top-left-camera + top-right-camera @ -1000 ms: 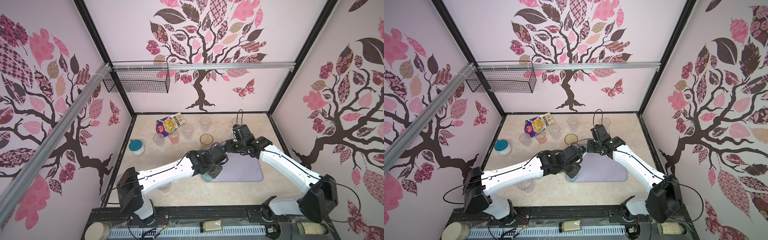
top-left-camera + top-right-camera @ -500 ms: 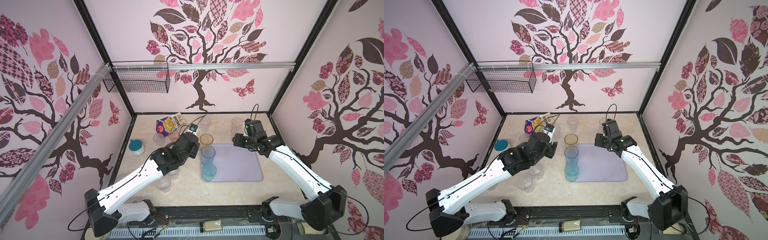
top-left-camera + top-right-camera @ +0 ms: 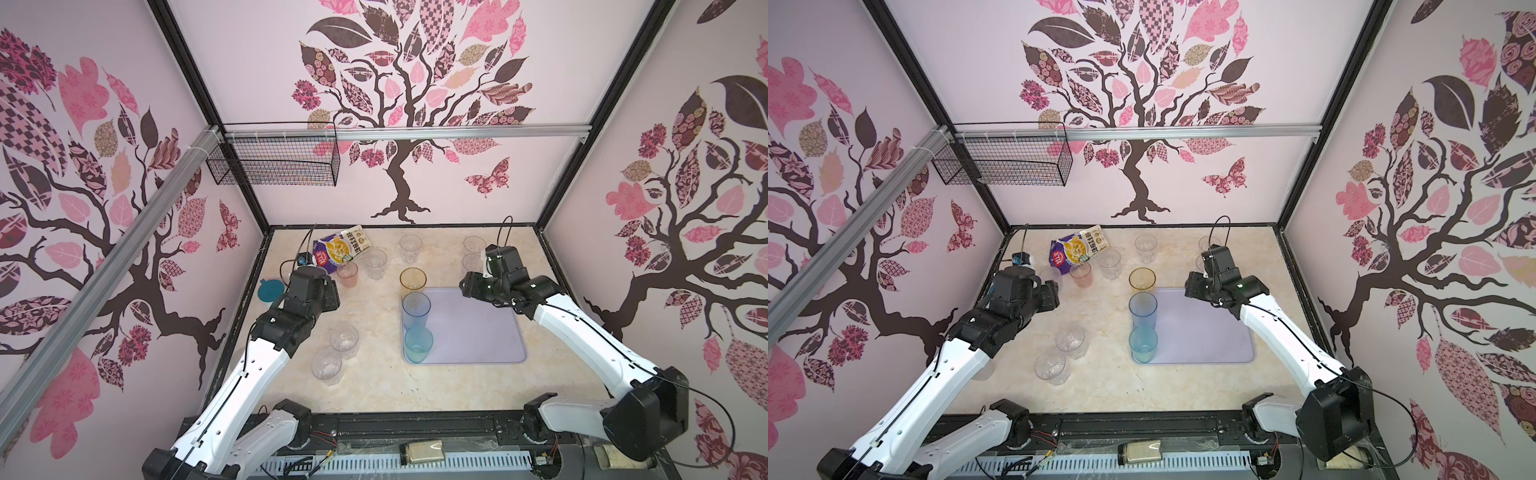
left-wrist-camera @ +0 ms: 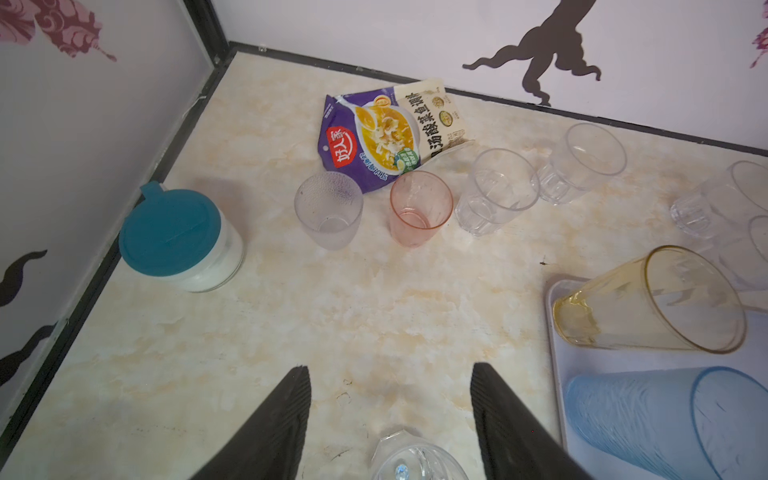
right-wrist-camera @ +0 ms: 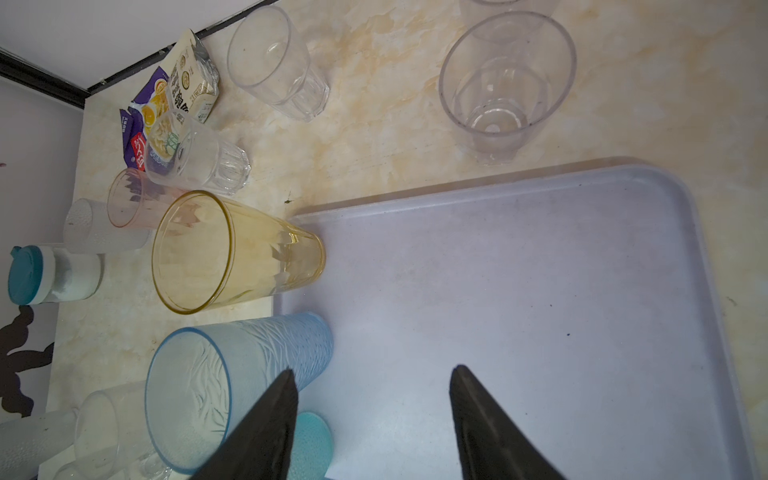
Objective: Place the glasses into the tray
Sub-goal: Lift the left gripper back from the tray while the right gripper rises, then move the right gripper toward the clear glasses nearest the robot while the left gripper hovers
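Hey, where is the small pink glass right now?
In a top view the pink glass stands on the table left of the tray, just in front of the snack packet, beside a clear ribbed glass.

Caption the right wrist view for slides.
Open right gripper over tray; amber glass, blue glass, teal glass along its edge.

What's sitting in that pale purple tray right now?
Three glasses stand along the tray's left edge: an amber glass, a blue glass and a teal glass. The rest looks bare. The right gripper hangs over its far right corner, covering that bit in both top views.
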Robot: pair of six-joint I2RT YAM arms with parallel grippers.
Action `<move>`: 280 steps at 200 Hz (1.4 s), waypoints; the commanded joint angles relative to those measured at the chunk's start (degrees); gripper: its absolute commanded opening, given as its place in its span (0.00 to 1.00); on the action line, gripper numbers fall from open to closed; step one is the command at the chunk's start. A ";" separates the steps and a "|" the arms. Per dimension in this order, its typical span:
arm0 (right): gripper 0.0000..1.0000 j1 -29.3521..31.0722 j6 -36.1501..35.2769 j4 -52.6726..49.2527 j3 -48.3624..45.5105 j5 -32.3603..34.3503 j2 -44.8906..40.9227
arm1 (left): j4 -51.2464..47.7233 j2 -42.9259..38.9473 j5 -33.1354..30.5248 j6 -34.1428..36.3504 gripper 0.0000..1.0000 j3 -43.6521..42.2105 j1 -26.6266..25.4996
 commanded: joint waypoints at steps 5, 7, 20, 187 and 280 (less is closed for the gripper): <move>0.61 9.13 -0.81 -4.08 7.52 7.16 0.79 | -2.32 0.90 4.28 -4.40 0.70 -0.44 3.47; 0.61 10.09 -0.82 -4.33 8.07 7.55 1.01 | -2.44 1.03 4.29 -4.45 0.70 -0.36 3.65; 0.61 15.38 -0.93 -5.75 11.27 9.58 2.96 | -3.38 1.28 2.97 -4.44 0.72 0.86 4.14; 0.59 35.96 -1.71 -3.47 35.72 -0.54 39.78 | 0.24 -3.91 -14.47 -7.41 0.83 -11.36 4.68; 0.54 37.09 -4.06 -7.92 46.98 -0.39 51.76 | 1.28 -3.32 -12.85 -6.98 0.83 -11.67 4.68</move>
